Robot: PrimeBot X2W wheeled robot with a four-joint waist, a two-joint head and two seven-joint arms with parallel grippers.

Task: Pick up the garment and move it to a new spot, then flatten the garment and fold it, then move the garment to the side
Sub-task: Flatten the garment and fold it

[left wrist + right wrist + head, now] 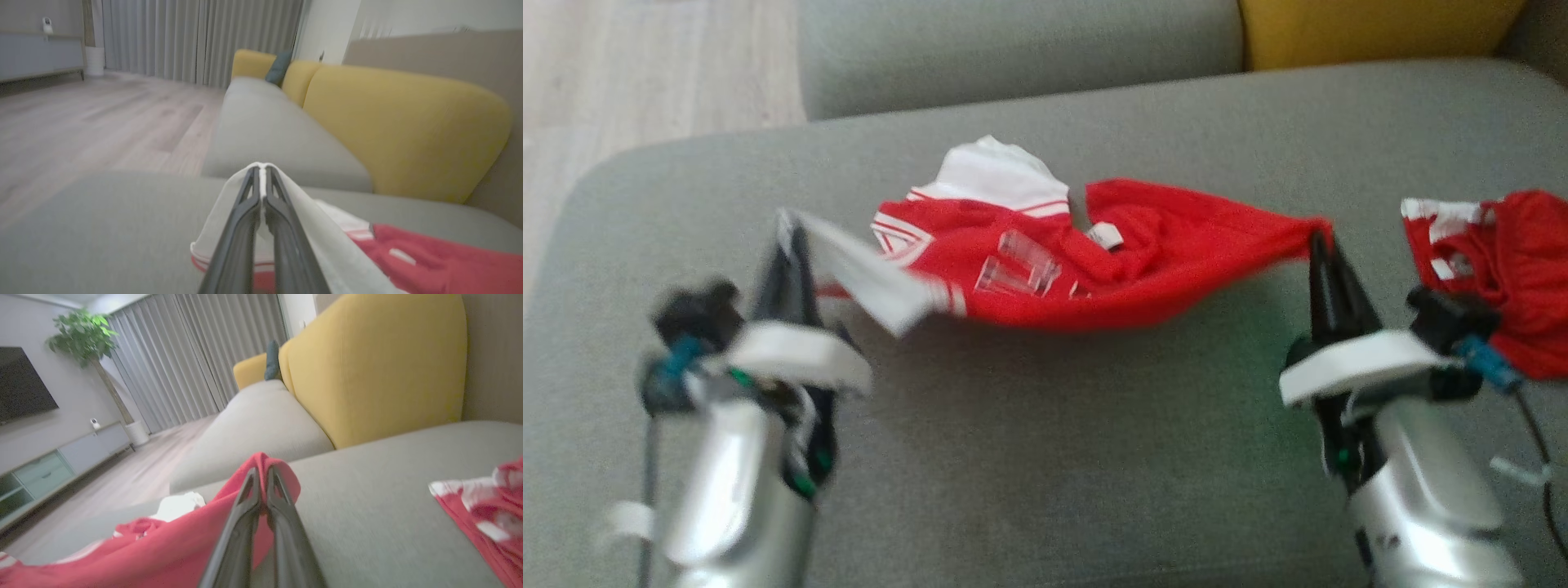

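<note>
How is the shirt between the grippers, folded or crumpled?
Crumpled, not folded: the shirt sags between the left gripper and right gripper, both shut on it.

The head camera is looking steeply down from above onto the flat grey fabric sofa seat (1045, 457). Each wrist camera is riding low and close behind its tool, the left gripper (261, 170) and right gripper (261, 473), facing beyond it toward the rounded yellow upholstered backrest (404, 122). All three are sharing the crumpled red-and-white fabric garment (1143, 261).

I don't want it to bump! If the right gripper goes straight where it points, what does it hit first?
Beyond the red garment it pinches, the right gripper would probably meet the grey sofa cushion; depth is unclear.
</note>
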